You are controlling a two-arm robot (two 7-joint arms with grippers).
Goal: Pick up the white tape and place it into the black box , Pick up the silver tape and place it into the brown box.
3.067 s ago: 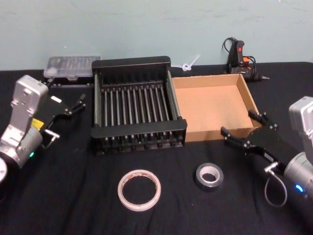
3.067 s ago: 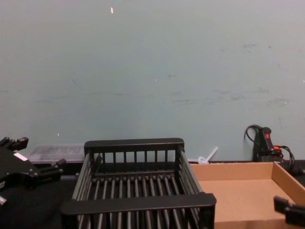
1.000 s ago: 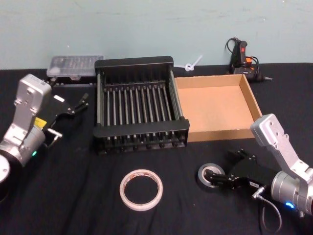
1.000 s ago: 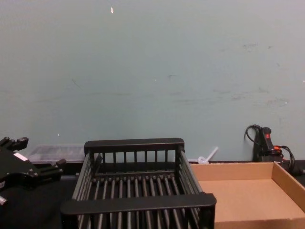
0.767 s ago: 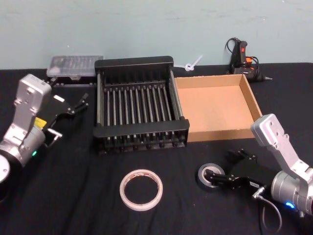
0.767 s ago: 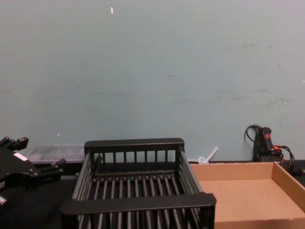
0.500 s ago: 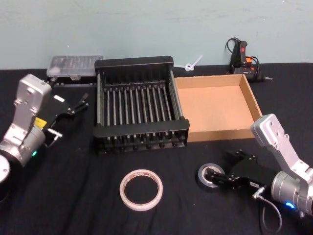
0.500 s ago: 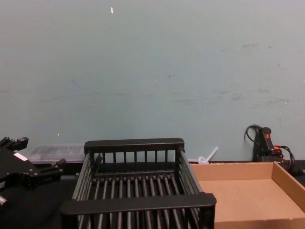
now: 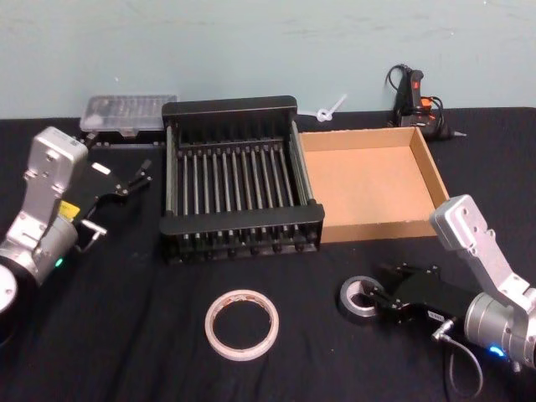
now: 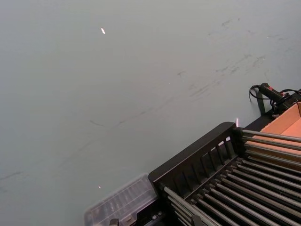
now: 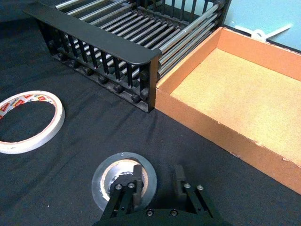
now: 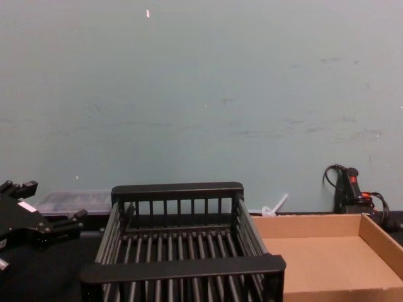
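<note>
The silver tape lies flat on the black cloth in front of the brown box. My right gripper is low over it. In the right wrist view, one of my right gripper's fingers sits inside the silver tape's core. The other stands just outside its rim, with a strip of cloth showing between them; the gripper is closing. The white tape lies flat to the left, in front of the black box. My left gripper hangs open left of the black box, holding nothing.
A clear plastic case lies behind the black box's left corner. A glue gun with its cord stands behind the brown box, and a white plastic tie lies at the back. Both boxes sit side by side, touching.
My right gripper came down from beside the brown box to the silver tape. Over the last second its fingers narrowed around the roll's wall. The left arm stayed still.
</note>
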